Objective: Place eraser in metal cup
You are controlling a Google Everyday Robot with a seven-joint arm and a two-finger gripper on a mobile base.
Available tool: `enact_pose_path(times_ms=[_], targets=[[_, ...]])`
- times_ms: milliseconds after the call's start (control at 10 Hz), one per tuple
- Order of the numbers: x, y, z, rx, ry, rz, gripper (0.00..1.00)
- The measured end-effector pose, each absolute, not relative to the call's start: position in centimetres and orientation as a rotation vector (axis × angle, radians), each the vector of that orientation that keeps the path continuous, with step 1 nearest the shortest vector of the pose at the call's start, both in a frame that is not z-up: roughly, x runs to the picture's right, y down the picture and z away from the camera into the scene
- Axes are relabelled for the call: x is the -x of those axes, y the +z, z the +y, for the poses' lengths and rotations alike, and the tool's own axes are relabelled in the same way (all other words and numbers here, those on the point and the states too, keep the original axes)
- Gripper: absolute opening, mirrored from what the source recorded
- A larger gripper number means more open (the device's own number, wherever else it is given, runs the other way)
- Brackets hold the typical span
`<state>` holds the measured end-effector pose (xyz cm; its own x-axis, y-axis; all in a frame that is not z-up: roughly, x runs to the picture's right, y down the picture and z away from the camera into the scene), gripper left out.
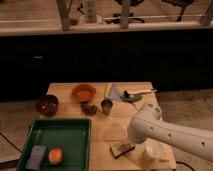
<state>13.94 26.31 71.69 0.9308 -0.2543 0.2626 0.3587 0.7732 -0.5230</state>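
Eraser (122, 148): lower centre, flat on counter (65, 90); judged light, stiff; to be gripped across long edges.
Claw (131, 142): just above eraser; opening cannot be told.

Bulky white rounded arm (150, 127), small dark dots (169, 134) along casing, jaws hidden beneath elbow.
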Motion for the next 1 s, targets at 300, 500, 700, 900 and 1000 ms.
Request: enact_pose_path(times_ms=[300,500,700,900,1000], targets=[[-13.9,73.3,28.0,0.607,-0.299,-0.194,0.51],[-13.8,73.8,28.4,0.611,-0.278,-0.206,0.73],[-13.8,73.8,28.3,0.616,-0.259,-0.207,0.80],[-13.5,74.7,28.9,0.623,-0.248,-0.213,0.80],[-13.5,74.9,29.0,0.626,-0.240,-0.213,0.80]])
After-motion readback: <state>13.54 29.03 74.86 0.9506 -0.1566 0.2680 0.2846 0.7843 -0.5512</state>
